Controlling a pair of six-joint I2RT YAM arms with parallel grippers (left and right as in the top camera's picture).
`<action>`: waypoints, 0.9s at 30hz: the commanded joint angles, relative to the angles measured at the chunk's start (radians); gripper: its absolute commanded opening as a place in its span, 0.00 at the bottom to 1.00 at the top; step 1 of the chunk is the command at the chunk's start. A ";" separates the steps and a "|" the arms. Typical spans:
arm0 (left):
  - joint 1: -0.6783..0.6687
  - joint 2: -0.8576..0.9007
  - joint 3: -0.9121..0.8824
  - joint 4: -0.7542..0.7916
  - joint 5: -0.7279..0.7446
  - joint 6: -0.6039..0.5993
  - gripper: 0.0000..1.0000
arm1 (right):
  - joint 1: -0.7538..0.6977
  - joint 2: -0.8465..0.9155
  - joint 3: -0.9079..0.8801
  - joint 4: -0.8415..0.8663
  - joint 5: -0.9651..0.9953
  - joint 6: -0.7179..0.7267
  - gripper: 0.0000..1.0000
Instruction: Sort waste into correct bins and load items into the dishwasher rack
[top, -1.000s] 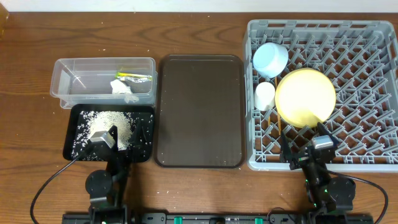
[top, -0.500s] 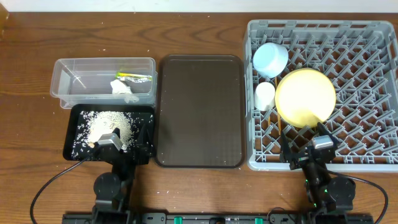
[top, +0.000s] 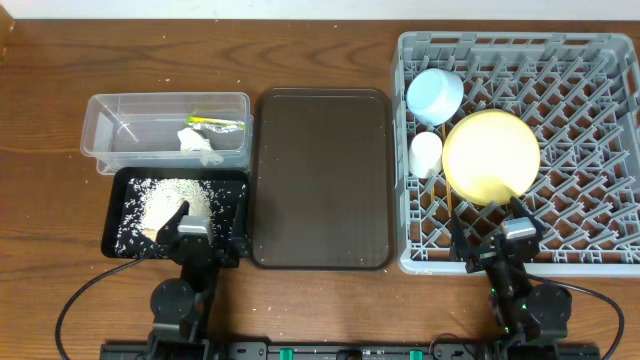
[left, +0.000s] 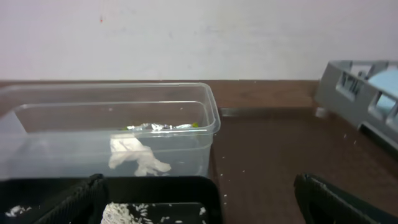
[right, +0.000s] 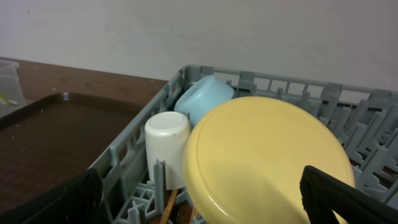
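The clear tub (top: 120, 128) holds the white tissue (top: 199, 142) and the green-and-yellow wrapper (top: 216, 122). The black tray (top: 235, 190) holds white rice scraps (top: 170, 200). The grey rack (top: 580, 120) holds the yellow plate (top: 490, 155), blue bowl (top: 435, 95), white cup (top: 426, 152) and chopsticks (top: 452, 205). My left gripper (top: 196, 238) is open and empty at the black tray's near edge; its wrist view shows the tray (left: 155, 186) and tissue (left: 137, 155). My right gripper (top: 497, 242) is open and empty at the rack's front edge, facing the plate (right: 267, 162) and cup (right: 166, 146).
A large dark brown serving tray (top: 320, 180) lies between the bins and the rack. A few rice grains lie on the wooden table near the trays' front edges. Both arm bases stand at the table's front edge.
My left gripper has turned and shifted slightly right over the black tray. The right arm has not moved.
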 joint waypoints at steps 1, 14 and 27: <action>-0.006 -0.010 -0.014 -0.040 0.032 0.094 0.98 | 0.010 -0.007 -0.001 -0.004 0.006 -0.012 0.99; -0.006 -0.008 -0.014 -0.033 0.089 0.131 0.98 | 0.010 -0.007 -0.001 -0.005 0.006 -0.012 0.99; -0.006 -0.007 -0.014 -0.033 0.089 0.130 0.98 | 0.010 -0.007 -0.001 -0.005 0.006 -0.012 0.99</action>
